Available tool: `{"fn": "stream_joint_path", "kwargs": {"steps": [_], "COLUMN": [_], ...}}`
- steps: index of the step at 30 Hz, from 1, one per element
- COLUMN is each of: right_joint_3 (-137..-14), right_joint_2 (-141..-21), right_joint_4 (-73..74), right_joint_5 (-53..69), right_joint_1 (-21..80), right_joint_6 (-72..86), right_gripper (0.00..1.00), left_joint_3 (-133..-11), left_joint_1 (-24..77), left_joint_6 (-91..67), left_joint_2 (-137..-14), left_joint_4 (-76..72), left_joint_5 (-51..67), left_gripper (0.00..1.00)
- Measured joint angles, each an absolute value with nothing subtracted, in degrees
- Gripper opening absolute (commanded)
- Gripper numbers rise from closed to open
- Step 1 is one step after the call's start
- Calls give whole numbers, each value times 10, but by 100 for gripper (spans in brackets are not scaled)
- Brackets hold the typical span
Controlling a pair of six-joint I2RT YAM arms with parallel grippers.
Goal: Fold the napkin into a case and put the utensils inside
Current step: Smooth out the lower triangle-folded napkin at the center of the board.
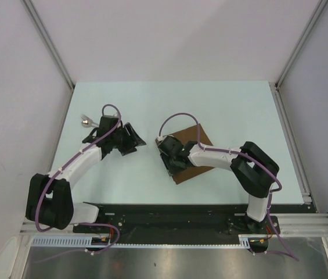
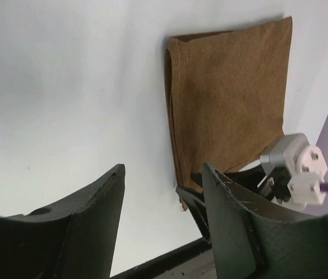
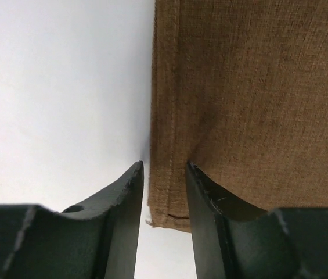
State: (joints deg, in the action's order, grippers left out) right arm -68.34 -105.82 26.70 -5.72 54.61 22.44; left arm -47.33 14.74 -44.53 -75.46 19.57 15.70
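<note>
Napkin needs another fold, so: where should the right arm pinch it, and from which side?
Its long hemmed edge near the corner, from above on the table side: the napkin lies flat, so only an edge can be pinched.

A: First entry?
B: One napkin (image 1: 194, 135), dark brown, folded double, flat on the worktop (image 1: 233, 104) right of centre, set diagonally.
A: Second?
B: The utensils (image 1: 86, 121), shiny silver head showing, at the far left, well apart from the napkin.
</note>
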Motion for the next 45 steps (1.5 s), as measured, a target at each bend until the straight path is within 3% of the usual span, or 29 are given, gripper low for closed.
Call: {"fn": "stream_joint_path", "kwargs": {"steps": [3, 9, 13, 17, 22, 25, 29, 33, 36, 37, 40, 45], "right_joint_3": [-665, -610, -587, -571, -553, -533, -505, -478, -471, -469, -456, -412], "right_joint_2": [-1048, -1011, -992, -976, -974, -969, -952, -885, -811, -783, -736, -727], "right_joint_4": [251, 218, 211, 210, 174, 129, 90, 113, 134, 136, 140, 156], "right_joint_5": [-46, -42, -42, -39, -26, -7, 19, 45, 52, 55, 71, 113], "right_joint_1": [542, 547, 549, 551, 556, 555, 543, 504, 441, 410, 324, 191], "right_joint_6": [233, 255, 267, 280, 312, 342, 368, 373, 361, 354, 329, 289], "right_gripper": [41, 41, 38, 31, 29, 34, 51, 54, 37, 25, 9, 1], "left_joint_3": [-466, -475, -522, -570, -616, -618, -616, -587, -563, -553, -525, -521], "left_joint_1": [147, 161, 191, 205, 205, 205, 206, 216, 243, 256, 284, 298], "left_joint_6": [-445, -459, -487, -511, -514, -507, -491, -484, -485, -486, -492, -496], "left_joint_2": [-768, -853, -960, -1035, -1080, -1080, -1075, -1037, -1009, -1000, -981, -981], "left_joint_4": [176, 85, 20, -7, 1, 10, 28, 31, 24, 18, -1, -9], "left_joint_5": [190, 295, 338, 347, 331, 320, 315, 318, 321, 323, 332, 336], "left_gripper": [55, 21, 7, 5, 7, 9, 12, 11, 9, 9, 8, 7]}}
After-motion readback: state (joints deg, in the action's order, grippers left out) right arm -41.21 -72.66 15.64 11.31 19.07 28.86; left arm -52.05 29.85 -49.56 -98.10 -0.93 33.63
